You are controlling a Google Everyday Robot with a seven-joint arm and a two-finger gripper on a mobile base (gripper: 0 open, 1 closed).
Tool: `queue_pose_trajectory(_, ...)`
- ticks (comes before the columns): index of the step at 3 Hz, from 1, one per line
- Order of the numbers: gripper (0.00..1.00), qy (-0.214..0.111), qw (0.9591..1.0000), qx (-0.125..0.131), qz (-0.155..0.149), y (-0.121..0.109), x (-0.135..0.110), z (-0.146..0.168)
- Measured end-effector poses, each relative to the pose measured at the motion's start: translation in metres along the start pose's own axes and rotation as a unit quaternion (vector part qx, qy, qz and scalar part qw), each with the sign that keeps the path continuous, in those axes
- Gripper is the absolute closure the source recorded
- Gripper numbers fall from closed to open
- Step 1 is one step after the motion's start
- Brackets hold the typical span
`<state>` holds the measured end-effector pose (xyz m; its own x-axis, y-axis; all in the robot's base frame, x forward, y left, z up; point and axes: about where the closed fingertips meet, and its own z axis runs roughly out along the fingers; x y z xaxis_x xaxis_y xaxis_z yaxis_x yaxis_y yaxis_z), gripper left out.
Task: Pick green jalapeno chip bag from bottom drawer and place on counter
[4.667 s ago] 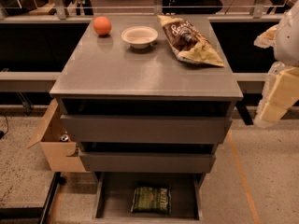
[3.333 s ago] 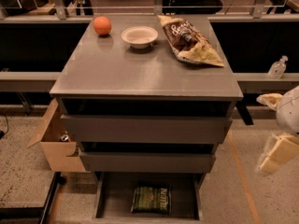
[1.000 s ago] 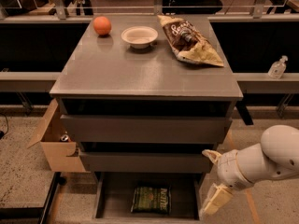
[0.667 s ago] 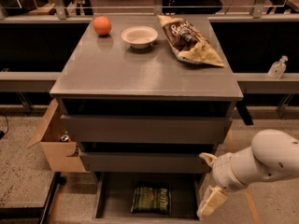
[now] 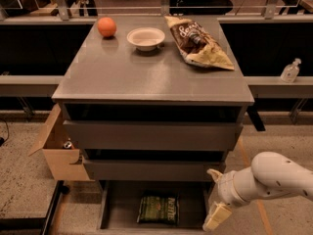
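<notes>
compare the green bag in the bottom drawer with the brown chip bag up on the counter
The green jalapeno chip bag is green and looks smaller; the brown chip bag is brown and yellow and looks larger. The green one lies in the bottom drawer, the brown one on the counter. Both lie flat. The gripper hovers open to the right of the drawer, touching neither.

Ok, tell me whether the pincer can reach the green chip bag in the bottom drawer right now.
Probably yes: the bottom drawer is pulled open, the green chip bag lies uncovered, and the open pincer hangs just right of it.
</notes>
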<state>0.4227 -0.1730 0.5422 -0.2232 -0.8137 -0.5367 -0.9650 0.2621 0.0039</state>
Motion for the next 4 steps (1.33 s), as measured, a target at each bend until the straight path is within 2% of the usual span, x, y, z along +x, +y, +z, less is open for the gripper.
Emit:
queue_pose_trajectory(1,0.0,-0.001,1.0,-0.005,0.008,-0.009,0.021,0.032)
queue_pose_trajectory(2,0.0,-0.014,0.9994,-0.028,0.017,-0.014,0.037,0.072)
queue_pose_trajectory(3,0.0,-0.052,0.9957,-0.064,0.043,-0.015,0.061,0.13)
queue_pose_trajectory(4,0.0,-0.052,0.9957,-0.064,0.043,-0.015,0.061,0.13)
